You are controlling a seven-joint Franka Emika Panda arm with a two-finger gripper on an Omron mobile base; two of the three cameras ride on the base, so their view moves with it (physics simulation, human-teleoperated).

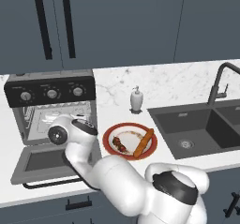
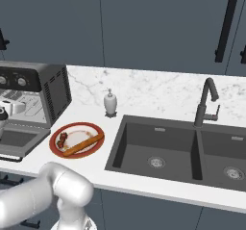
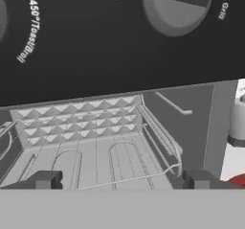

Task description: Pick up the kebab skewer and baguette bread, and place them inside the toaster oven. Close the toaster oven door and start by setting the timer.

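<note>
The toaster oven (image 1: 50,107) stands at the left with the toaster oven door (image 1: 44,164) dropped open. The gripper (image 3: 122,180), fingers spread wide and released, faces its wire rack (image 3: 95,161). Right of the oven, the kebab skewer (image 1: 119,144) and baguette bread (image 1: 144,143) lie on a red plate (image 1: 110,136).

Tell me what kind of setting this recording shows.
A simulated home kitchen, it seems: a marble-look counter with a double sink and tap, an open toaster oven, and dark cabinets above.
</note>
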